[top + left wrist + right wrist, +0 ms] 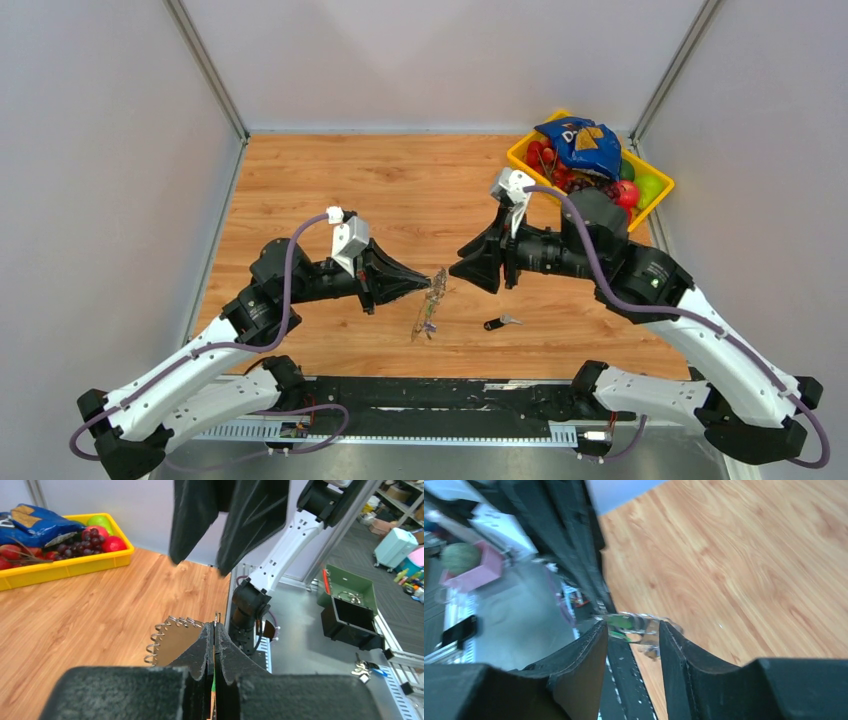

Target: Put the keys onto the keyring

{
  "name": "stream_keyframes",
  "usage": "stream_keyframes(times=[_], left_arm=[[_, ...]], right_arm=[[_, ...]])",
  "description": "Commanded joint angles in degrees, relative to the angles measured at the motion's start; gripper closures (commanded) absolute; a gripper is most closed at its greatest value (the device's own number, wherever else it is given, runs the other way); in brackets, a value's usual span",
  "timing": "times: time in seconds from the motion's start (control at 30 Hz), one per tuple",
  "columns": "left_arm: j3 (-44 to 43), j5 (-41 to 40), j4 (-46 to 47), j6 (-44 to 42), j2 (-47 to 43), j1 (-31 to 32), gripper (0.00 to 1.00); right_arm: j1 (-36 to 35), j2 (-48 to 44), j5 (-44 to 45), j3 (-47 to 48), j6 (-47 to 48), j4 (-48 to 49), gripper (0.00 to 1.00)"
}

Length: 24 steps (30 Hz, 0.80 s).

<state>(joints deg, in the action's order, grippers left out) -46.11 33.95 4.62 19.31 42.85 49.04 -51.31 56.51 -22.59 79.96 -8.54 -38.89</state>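
Left gripper (pixel 438 278) pinches the keyring (pixel 431 303), right gripper (pixel 632 627) stands parted; yellow bin (pixel 70 566) holds fruit (pixel 95 532) and seemingly a crisp bag (pixel 30 522).

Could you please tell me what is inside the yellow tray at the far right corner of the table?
The yellow tray holds a blue snack bag lying on top, red fruit, dark grapes and green fruit. Whatever lies under the bag is covered.
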Motion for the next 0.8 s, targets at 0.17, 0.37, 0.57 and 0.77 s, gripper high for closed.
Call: stream_keyframes(times=[0.17, 0.37, 0.57, 0.77], left_arm=[[-3.78, -10.02, -4.16, -3.38, -1.06, -0.07, 1.00], [-3.90, -13.99, -7.13, -3.45, -1.78, -0.07, 1.00], [-4.08, -15.37, -8.88, -3.98, -2.69, -0.05, 1.00], [-4.64, -16.34, -10.25, -4.19, -3.15, 0.01, 1.00]], right_arm=[[1.65, 0.23, 20.76, -15.31, -10.48, -5.69, 0.53], [2.79, 0.45, 26.76, -26.38, -17.95, -5.30, 0.53], [2.97, 1.67, 31.29, -34.67, -22.73, -3.65, 0.56], [3.05, 2.95, 34.43, -38.22, -26.54, -1.49, 0.61]])
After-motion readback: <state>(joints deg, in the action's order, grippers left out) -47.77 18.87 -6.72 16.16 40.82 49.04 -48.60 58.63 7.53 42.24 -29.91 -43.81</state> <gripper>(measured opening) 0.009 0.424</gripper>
